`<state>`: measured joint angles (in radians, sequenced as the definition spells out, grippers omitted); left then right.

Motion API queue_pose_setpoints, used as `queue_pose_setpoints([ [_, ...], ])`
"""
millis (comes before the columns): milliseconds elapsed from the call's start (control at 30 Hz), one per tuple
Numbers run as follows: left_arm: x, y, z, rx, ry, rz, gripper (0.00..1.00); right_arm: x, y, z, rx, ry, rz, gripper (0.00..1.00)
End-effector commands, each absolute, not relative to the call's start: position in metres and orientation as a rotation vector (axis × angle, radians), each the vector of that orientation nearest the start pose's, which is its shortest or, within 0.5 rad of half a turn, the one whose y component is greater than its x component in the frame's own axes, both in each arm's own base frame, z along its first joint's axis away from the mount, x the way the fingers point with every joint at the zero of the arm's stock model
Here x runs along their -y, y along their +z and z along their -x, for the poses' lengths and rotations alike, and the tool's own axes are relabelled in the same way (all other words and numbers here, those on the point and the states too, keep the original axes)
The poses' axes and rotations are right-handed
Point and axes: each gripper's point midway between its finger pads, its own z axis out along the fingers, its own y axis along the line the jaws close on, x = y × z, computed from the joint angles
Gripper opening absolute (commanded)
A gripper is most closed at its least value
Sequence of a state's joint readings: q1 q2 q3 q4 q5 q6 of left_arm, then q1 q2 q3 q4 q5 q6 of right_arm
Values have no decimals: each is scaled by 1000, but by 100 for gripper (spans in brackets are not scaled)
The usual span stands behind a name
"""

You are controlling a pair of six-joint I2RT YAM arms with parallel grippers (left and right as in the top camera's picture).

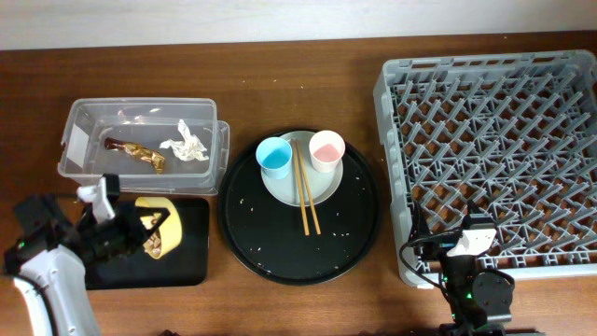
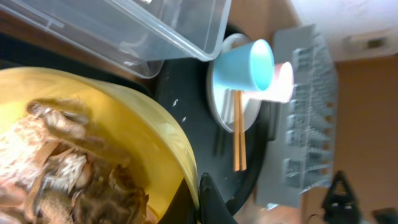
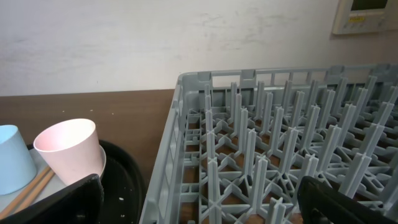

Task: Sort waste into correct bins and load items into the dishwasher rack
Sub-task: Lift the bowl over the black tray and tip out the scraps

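The grey rack (image 1: 494, 140) fills the right side and holds nothing yet. The right gripper (image 3: 202, 196) waits at its near edge with fingers spread wide and nothing between them, probably parked until there's crockery to load.

Centre table, the round black tray (image 1: 354, 233) carries the stack, with white rice grains scattered over it.

Up at the left, the clear tub (image 1: 84, 140) has the dry rubbish in it. In front of it sits the shallow black tray (image 1: 187, 261), and that's where the action is.

On the round tray, the plate (image 1: 322, 187) bears both cups and the sticks.

Now the yellow bowl (image 2: 161, 130): it's tipped over on its side above the shallow black tray, mouth turned towards the tray's middle. The left gripper (image 2: 202, 199) is clamped on its rim, which looks like a pour. The brownish food scraps (image 2: 74, 180) with rice cling inside the bowl, so the emptying isn't finished, by my reckoning.

The blue cup (image 1: 274, 156) and pink cup (image 1: 326, 149) stand upright side by side on the plate. The chopsticks (image 1: 306, 201) lie between them, running off the plate's near edge onto the round tray.

Smallest of all are the brown-gold wrapper (image 1: 138, 152) and the white tissue (image 1: 185, 145), lying near each other in the tub.
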<state>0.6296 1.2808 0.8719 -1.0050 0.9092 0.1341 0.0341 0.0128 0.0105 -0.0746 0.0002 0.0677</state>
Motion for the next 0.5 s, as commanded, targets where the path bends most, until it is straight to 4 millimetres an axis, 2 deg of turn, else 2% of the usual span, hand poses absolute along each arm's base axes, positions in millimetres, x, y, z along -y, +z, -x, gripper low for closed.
queue_pose_setpoints([
  [0, -18, 161, -257, -2199, -1232, 483, 0, -7, 155, -246, -1652, 73, -33, 98],
  [100, -19, 160, -258, -2151, -1295, 499, 0, -6, 155, -246, -1652, 67, -38, 98],
  [300, -18, 173, -272, -1966, -1499, 486, 0, -7, 155, -246, -1652, 71, -36, 98],
  [467, -23, 179, -280, -1830, -1633, 503, 0, -17, 158, -245, -1646, 123, 12, 98],
])
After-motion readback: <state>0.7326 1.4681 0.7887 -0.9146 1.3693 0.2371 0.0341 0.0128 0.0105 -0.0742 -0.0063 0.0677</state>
